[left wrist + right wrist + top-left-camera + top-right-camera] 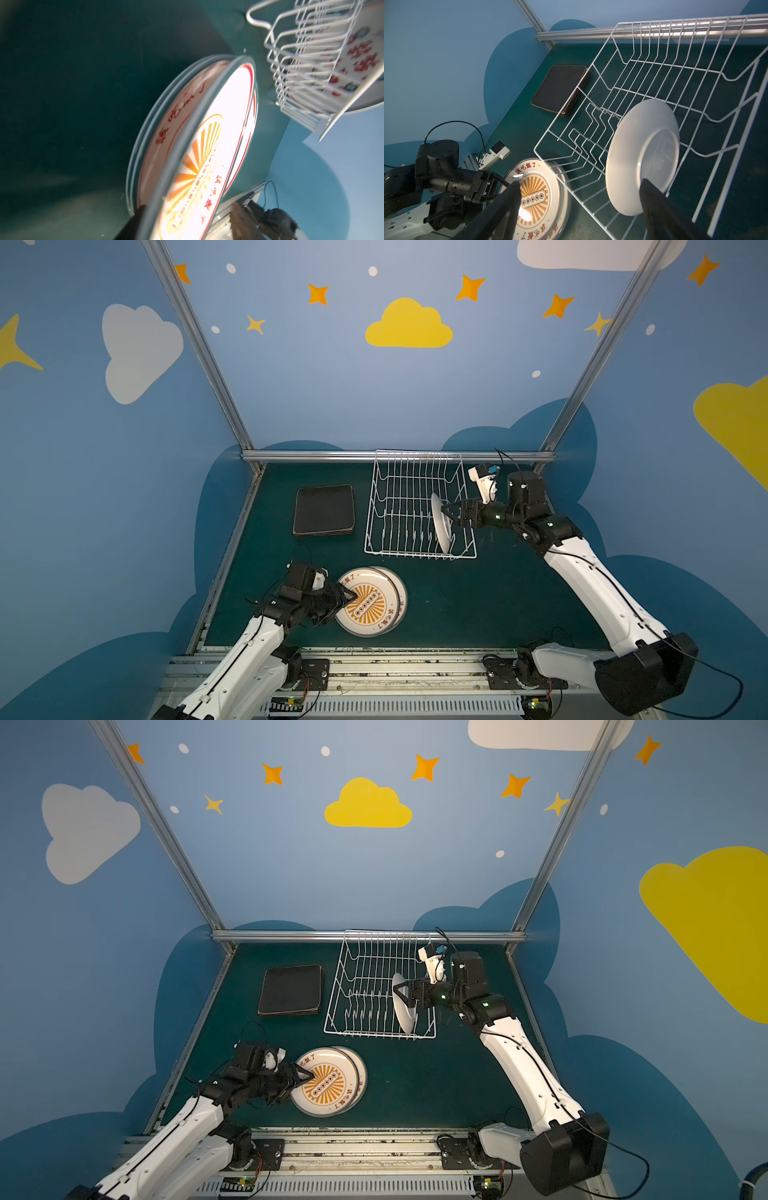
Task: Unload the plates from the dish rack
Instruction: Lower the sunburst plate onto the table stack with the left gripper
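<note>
**One plate left in the rack**

Rack: the white wire dish rack point(399, 506) sits at about 1 o'clock on the dark green surface point(457, 605). One round white plate point(441, 526) stands on edge between the tines at the rack's 3 o'clock end, plain back toward the right arm. Every other slot is bare.

Already out: a stack of square black-backed plates point(325, 509) at 10 o'clock, face down, just beside the rack. A stack of round white plates with orange sunburst centres point(374, 605) at 7 o'clock, face up.

Right pincer point(449, 514): jaws wide apart, straddling the standing plate's rim, not closed on it.

Left pincer point(351, 596): low over the round stack's 9 o'clock rim, jaws apart, clamping nothing.

Step in hand, as I read it: taking hold of the final plate. The next move calls for closing on the rim. Then a lift straight up, clear of the tines, before swinging toward the round stack.
</note>
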Controlling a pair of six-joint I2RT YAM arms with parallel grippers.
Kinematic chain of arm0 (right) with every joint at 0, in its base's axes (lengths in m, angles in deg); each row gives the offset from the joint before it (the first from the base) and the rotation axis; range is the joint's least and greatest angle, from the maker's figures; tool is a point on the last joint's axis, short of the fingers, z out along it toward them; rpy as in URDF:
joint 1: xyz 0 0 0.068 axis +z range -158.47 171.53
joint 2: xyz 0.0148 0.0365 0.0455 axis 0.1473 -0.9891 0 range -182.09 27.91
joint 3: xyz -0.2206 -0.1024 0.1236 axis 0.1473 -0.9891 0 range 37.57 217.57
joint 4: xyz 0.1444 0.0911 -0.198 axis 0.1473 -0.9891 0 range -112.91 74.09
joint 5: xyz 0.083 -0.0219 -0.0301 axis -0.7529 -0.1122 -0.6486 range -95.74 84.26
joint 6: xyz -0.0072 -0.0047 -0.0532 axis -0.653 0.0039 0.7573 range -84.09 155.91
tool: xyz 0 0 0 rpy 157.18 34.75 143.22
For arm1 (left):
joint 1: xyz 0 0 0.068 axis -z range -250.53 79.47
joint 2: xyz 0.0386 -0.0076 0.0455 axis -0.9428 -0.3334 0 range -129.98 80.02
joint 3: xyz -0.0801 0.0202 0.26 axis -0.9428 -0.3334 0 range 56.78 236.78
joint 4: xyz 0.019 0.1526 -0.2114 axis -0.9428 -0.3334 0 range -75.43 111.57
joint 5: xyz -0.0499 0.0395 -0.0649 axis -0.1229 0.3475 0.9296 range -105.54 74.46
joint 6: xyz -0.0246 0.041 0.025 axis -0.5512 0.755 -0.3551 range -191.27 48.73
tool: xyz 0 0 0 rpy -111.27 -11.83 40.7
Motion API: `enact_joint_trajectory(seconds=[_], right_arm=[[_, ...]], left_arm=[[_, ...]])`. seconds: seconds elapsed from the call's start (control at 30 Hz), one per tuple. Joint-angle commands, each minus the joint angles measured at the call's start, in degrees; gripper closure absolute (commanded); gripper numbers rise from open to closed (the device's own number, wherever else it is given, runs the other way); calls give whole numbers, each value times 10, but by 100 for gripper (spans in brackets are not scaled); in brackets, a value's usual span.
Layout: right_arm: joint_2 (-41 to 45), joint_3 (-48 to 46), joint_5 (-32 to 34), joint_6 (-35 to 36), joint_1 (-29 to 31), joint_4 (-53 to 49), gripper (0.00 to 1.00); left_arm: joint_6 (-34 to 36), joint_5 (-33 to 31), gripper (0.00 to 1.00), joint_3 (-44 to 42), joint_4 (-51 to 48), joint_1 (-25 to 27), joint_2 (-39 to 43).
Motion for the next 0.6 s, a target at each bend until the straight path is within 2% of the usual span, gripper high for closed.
enact_joint_trajectory(seconds=[0.0,0.07,0.23,0.33,0.57], right_arm=[[4,5,3,-2,4,1,12],[4,3,3,-5,4,2,12],[2,2,3,-10,5,5,12],[1,3,4,-10,5,5,12],[-4,10,5,-8,6,-1,11]], left_arm=[[22,-18,22,32,-30,3,-9],[25,-23,14,42,-36,4,-17],[29,-30,4,55,-37,8,-42],[35,-37,1,64,-46,11,-57],[35,-40,1,71,-26,16,-82]])
